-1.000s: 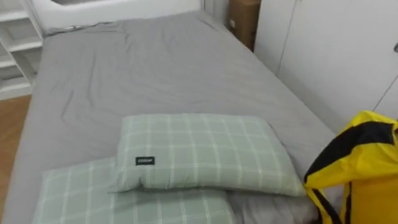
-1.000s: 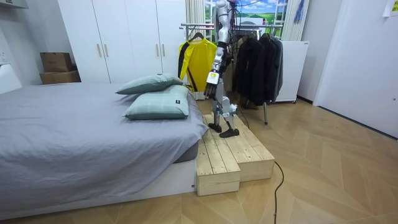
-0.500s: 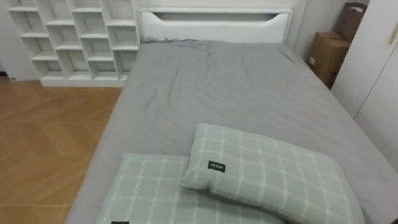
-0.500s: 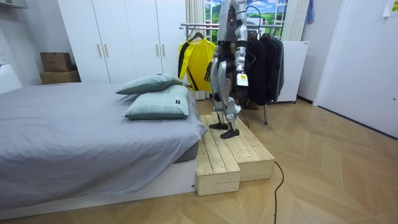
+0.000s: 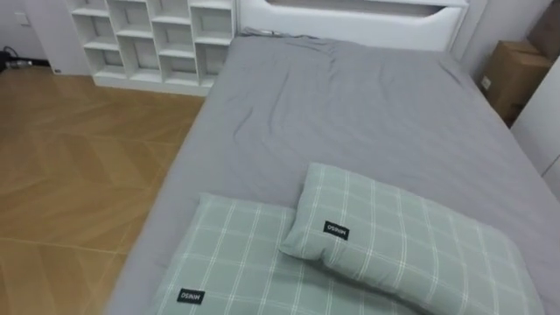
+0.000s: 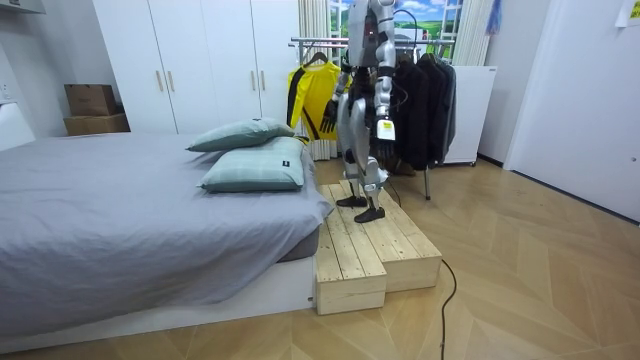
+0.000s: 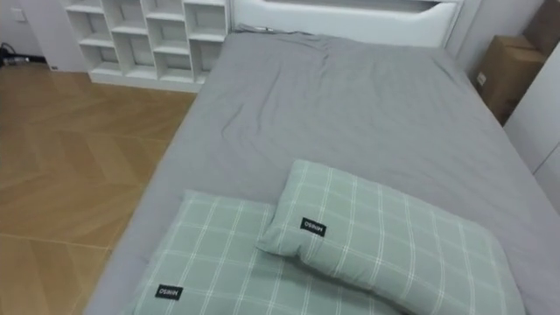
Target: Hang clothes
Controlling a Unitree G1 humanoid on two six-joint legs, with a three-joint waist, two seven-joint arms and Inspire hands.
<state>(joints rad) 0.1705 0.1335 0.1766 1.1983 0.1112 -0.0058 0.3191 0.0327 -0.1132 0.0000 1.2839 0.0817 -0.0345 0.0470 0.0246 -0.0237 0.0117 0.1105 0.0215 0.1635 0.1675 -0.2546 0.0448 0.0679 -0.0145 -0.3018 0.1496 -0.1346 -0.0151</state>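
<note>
Left hand point(image 6: 383, 128) and right hand point(image 6: 328, 117) hung low, grip not to be told; yellow-and-black jacket point(image 6: 312, 95) seen hung on metal clothes rail point(image 6: 305, 42).
Jacket could be snagged off by the right hand just beside it, or the raised wooden plank platform's point(image 6: 370, 245) edge overstepped.

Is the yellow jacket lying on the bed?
No, the yellow jacket hangs on the rack beside the robot, off the bed.
</note>
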